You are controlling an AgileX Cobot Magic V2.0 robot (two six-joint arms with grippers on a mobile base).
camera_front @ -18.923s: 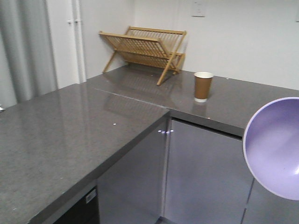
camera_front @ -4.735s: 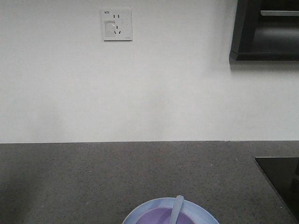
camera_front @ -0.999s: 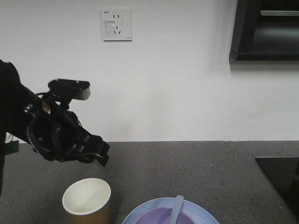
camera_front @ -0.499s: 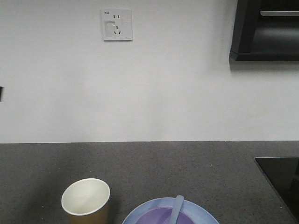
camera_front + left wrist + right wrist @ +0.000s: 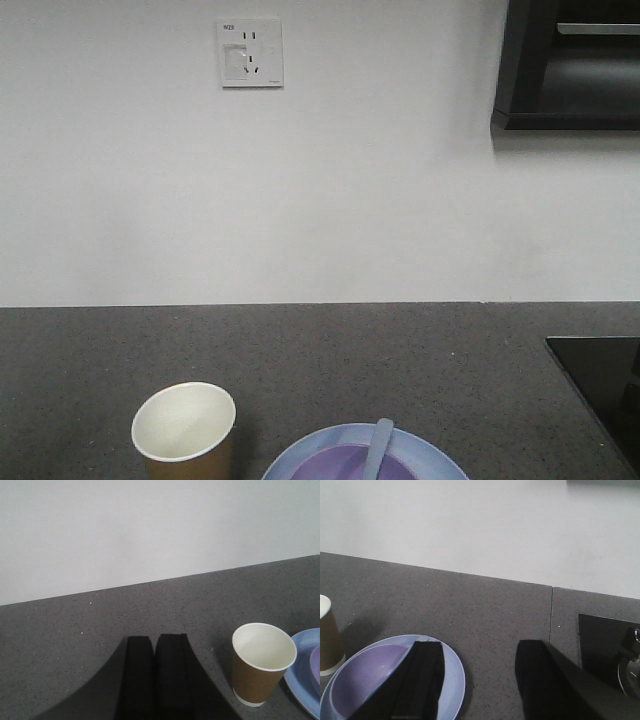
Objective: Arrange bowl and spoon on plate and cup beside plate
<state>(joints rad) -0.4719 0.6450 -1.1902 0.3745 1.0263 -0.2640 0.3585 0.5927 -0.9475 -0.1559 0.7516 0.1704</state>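
On the dark speckled surface, the light-blue plate carries the lavender bowl, with the pale spoon resting in it. The tan, cream-lined cup stands upright just left of the plate. The left gripper has its jaws closed and empty; the right gripper has its jaws spread wide, held back from the plate.

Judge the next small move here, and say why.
Probably none beyond keeping both arms retracted: the bowl and spoon sit on the plate, and the cup stands upright just beside it; left gripper shut, right gripper open, both empty.
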